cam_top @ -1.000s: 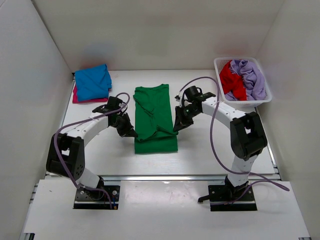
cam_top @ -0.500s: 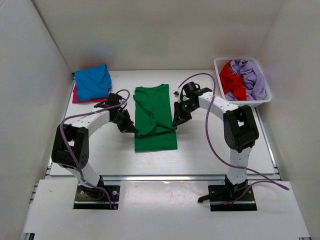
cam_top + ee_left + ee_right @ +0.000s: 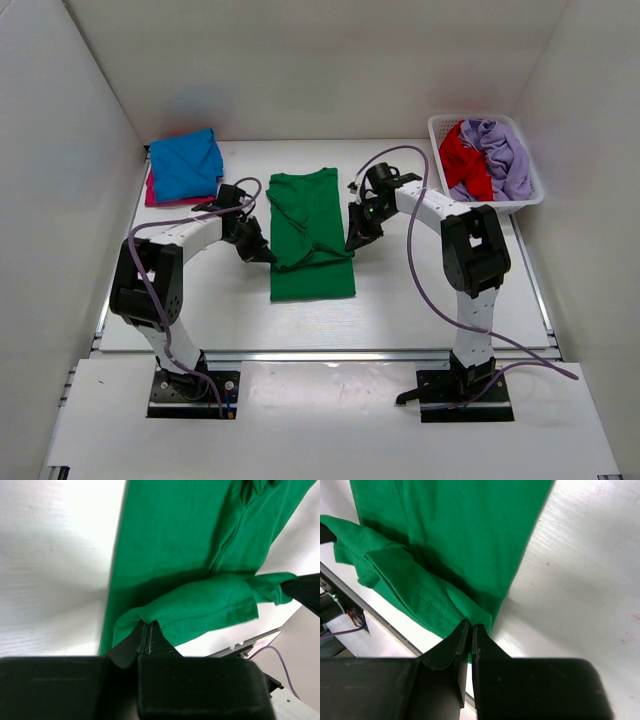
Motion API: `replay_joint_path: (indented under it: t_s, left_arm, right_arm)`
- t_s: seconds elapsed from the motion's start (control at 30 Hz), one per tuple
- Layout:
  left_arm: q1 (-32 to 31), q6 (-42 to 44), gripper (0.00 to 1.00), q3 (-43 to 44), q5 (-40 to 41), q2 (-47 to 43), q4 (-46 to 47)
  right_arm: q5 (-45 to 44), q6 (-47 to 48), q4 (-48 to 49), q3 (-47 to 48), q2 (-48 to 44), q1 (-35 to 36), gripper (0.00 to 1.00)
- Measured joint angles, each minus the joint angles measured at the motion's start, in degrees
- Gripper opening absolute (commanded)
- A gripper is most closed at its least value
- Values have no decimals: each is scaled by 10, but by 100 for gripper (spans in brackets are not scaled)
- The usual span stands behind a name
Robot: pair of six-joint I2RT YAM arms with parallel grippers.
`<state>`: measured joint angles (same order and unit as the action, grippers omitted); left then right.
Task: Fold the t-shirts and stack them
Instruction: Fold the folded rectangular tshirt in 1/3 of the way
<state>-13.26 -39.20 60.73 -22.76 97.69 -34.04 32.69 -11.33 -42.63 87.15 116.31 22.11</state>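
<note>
A bright green t-shirt (image 3: 310, 230) lies lengthwise on the middle of the table, its sides folded in. My left gripper (image 3: 268, 258) is shut on its near-left hem corner (image 3: 150, 617) and holds it lifted over the shirt. My right gripper (image 3: 350, 245) is shut on the near-right hem corner (image 3: 475, 612), also lifted. The hem band hangs between the two grippers above the cloth. A folded blue t-shirt (image 3: 186, 164) lies on a magenta-pink one (image 3: 152, 194) at the far left. A red t-shirt (image 3: 464, 158) and a lilac one (image 3: 502, 155) lie in the basket.
The white lattice basket (image 3: 536, 190) stands at the far right corner. White walls close in the table at the left, back and right. A metal rail runs along the table's near edge (image 3: 330, 352).
Both grippers have moved away from me with the green shirt's near hem, carrying it slightly down over the shirt. The shirt's near part looks shorter.
</note>
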Motion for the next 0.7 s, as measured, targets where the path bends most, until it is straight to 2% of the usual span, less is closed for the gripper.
replay_joint_path:
  t_s: [0.1,0.13,0.17,0.3,0.57,0.7]
  left_arm:
    - [3,-1,11,4,0,9,7]
    - [4,-1,11,5,-1,12,8]
    - [4,-3,17,9,-1,16,9]
    - [6,-10,29,18,-3,27,24]
    - [26,-47,30,41,-11,44,74]
    - [39,-90,29,10,-11,35,147]
  right_arm:
    - [2,0,-1,5,5,-2,6]
    - [3,0,-1,7,6,-3,11]
    - [4,1,0,8,6,-3,14]
    - [8,-1,8,8,6,-11,21]
    - [48,-36,62,8,7,-41,36]
    - [89,-72,133,-2,6,-58,43]
